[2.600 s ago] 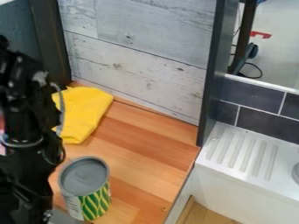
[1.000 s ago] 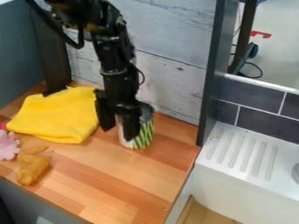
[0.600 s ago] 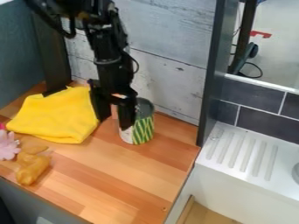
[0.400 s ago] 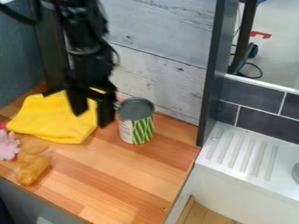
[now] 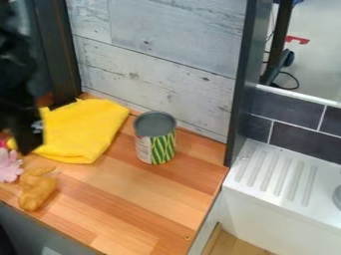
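Black robot hand [image 5: 25, 135]: over near edge of yellow fabric cloth [image 5: 83, 130]; whether apart or together, cannot tell | metal can with green-yellow label [image 5: 156, 144]: right of hand, beyond cloth, upright; flat base on wooden tabletop [image 5: 143, 199] presumably keeps it steady, needing no grip.

The blurred arm [image 5: 13, 74] is cut off at left; its gripper [image 5: 24, 142] hides part of the yellow cloth [image 5: 86, 132]. Edges crop the pink flower [image 5: 8, 167] and white sink [image 5: 286, 204]. Print on the can [image 5: 144, 148] is illegible.
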You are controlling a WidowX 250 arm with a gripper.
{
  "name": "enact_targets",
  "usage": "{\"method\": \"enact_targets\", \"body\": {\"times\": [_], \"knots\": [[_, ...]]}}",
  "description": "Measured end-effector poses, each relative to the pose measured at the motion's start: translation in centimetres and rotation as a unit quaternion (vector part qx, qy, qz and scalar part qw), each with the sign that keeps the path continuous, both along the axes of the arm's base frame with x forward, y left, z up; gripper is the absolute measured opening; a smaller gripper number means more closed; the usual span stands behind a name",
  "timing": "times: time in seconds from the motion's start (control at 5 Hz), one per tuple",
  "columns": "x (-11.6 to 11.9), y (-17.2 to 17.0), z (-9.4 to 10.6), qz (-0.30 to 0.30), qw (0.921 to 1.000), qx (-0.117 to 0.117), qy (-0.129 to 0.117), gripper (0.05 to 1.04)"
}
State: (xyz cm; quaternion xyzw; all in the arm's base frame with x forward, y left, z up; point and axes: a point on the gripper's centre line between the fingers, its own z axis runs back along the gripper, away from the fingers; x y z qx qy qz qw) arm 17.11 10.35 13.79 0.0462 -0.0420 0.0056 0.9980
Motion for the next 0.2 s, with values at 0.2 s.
{"method": "enact_targets", "body": {"times": [0.2], "knots": [[-1.00, 0.64, -0.01, -0.002, 0.9998, -0.019, -0.004, 1.000]]}}
